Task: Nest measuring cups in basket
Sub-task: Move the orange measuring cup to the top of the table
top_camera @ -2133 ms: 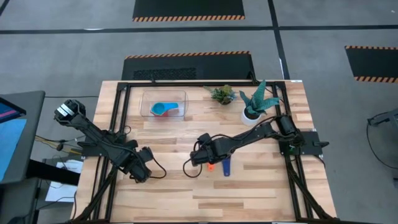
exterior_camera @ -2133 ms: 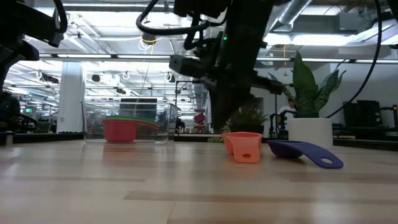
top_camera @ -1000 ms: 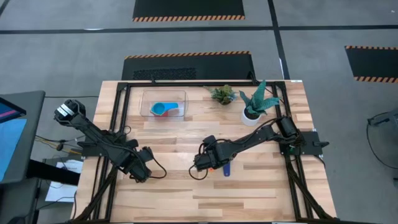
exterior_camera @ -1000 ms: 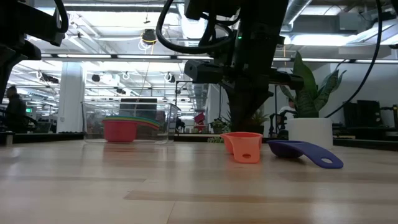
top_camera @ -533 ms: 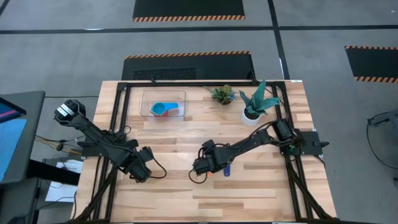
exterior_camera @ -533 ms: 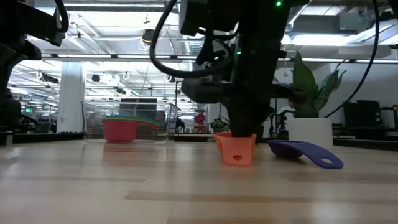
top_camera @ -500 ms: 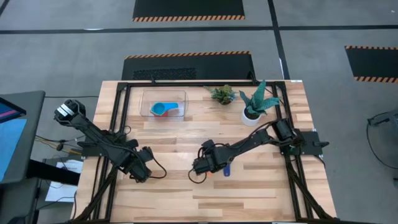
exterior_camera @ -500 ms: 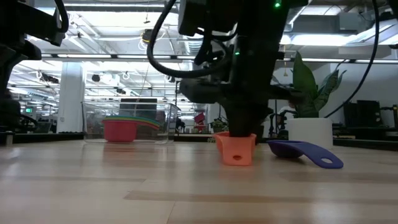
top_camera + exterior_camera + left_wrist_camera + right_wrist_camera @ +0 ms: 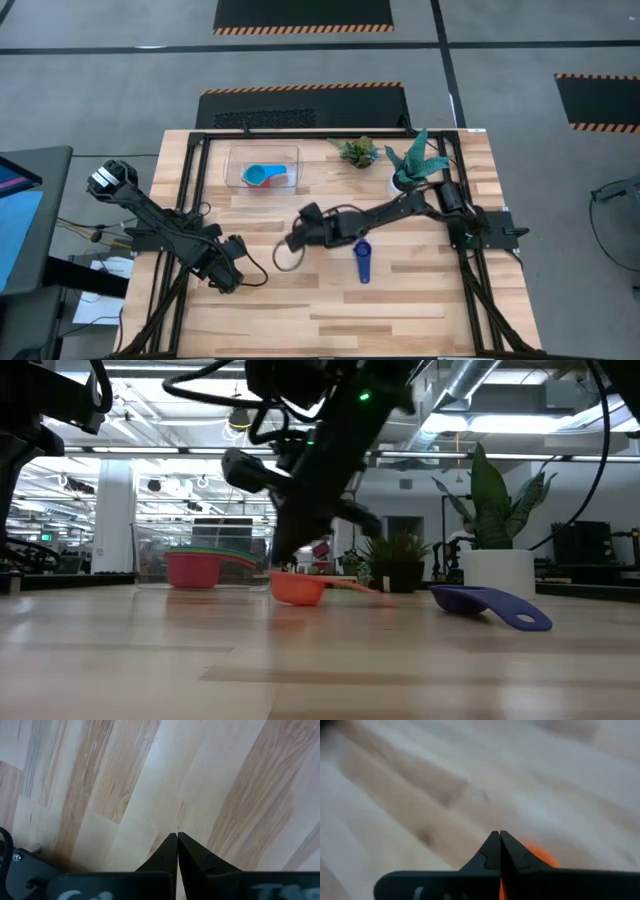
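The left end effector [image 9: 234,277] hangs a little above the surface [image 9: 300,300], at about 8 o'clock from the middle. Its fingers are pressed together and it holds nothing.

The right end effector [image 9: 297,240] is near the middle of the surface. Its fingers are pinched tight on the orange cup [image 9: 297,589]. In the low view the cup hangs just above the wood, with its flat handle sticking out to the side. In the right wrist view a bit of orange shows right behind the closed tips.

The dark blue cup [image 9: 362,260] lies on the wood at about 4 o'clock from the right end effector. Its long side runs from 12 to 6 o'clock.

The basket [image 9: 262,167] is farther off, at about 11 o'clock from the right end effector. A light blue cup [image 9: 257,176] sits inside it, on a stack with a red cup [image 9: 193,570] at the bottom. The right arm is nearer to the basket than the left arm, so I think the orange cup has to go that way next.
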You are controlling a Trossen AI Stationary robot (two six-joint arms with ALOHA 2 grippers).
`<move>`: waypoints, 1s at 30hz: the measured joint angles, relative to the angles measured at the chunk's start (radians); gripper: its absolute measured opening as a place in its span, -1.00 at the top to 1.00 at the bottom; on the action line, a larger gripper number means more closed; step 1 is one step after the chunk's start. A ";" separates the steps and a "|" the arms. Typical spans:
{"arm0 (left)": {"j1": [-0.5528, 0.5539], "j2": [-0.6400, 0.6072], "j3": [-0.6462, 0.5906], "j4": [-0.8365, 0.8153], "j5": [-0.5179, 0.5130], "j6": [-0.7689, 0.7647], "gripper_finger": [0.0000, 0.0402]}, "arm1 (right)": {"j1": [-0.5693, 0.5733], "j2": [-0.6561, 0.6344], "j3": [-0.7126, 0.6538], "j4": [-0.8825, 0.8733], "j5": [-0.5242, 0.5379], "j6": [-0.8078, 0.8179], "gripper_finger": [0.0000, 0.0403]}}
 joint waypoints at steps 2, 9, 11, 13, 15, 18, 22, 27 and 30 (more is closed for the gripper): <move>0.000 0.000 0.000 0.000 0.000 -0.005 1.00 | -0.029 0.000 0.000 0.074 -0.001 -0.049 0.95; 0.000 0.000 0.000 0.000 0.000 -0.023 1.00 | -0.081 -0.005 0.059 0.137 -0.094 -0.175 0.95; 0.000 0.000 0.000 0.000 0.000 -0.032 1.00 | -0.064 -0.012 0.100 0.033 -0.077 -0.196 0.95; 0.000 0.000 0.000 0.001 0.000 -0.034 1.00 | -0.040 -0.012 0.154 -0.121 -0.041 -0.195 0.97; 0.000 0.000 0.000 0.002 0.000 -0.034 1.00 | -0.013 -0.012 0.201 -0.292 -0.024 -0.154 0.97; 0.000 0.000 0.000 0.002 -0.003 -0.034 1.00 | 0.031 -0.013 0.217 -0.439 -0.022 -0.050 0.97; 0.000 0.000 0.000 0.003 -0.025 -0.034 1.00 | 0.085 0.000 0.214 -0.586 -0.006 0.105 0.96; 0.000 0.000 0.000 0.006 -0.033 -0.020 1.00 | 0.114 0.038 0.214 -0.697 -0.001 0.238 0.98; 0.000 0.000 0.000 0.007 -0.042 -0.018 1.00 | 0.106 0.071 0.215 -0.678 -0.020 0.261 0.97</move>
